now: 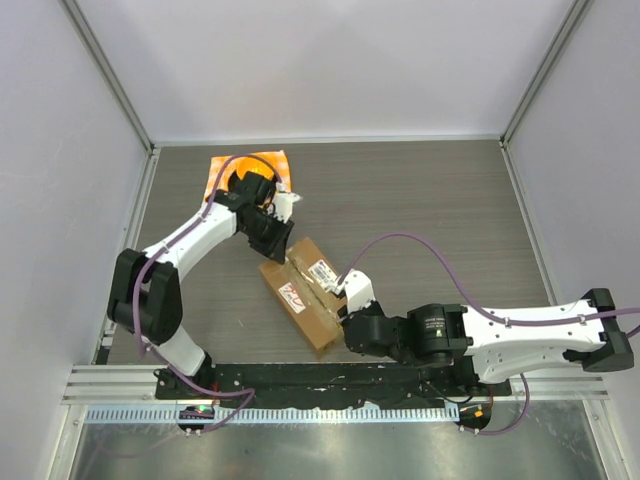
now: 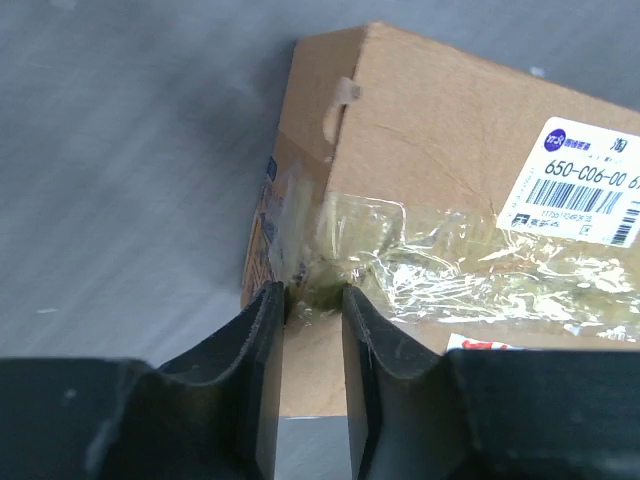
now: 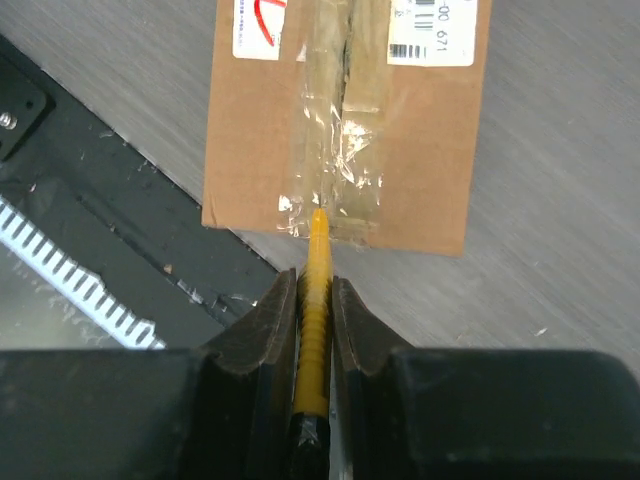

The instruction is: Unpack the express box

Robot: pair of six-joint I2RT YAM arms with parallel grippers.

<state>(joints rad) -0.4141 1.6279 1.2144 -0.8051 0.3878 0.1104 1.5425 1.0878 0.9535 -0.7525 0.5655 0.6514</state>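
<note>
Top external view: the express box (image 1: pixel 305 292) lies slantwise on the tabletop (image 1: pixel 430 200), near the middle of its near edge. The left gripper (image 1: pixel 275 238) is at the box's far end and the right gripper (image 1: pixel 345 322) at its near end. An orange dish on a checked cloth lies by the far left corner.

Left wrist view: the left gripper (image 2: pixel 312 305) has its jaws a little apart, with the box's taped edge between them. Its tips sit at the box's (image 2: pixel 430 120) end, where the crinkled clear tape (image 2: pixel 450 250) wraps over. A white label (image 2: pixel 585 190) is beside the tape.

Right wrist view: the right gripper (image 3: pixel 317 290) pinches a yellow tool (image 3: pixel 318 250). The tool's tip touches the tape (image 3: pixel 330 150) at the box's (image 3: pixel 250 130) near edge, on the seam. A black rail (image 3: pixel 120 230) runs to the left.
</note>
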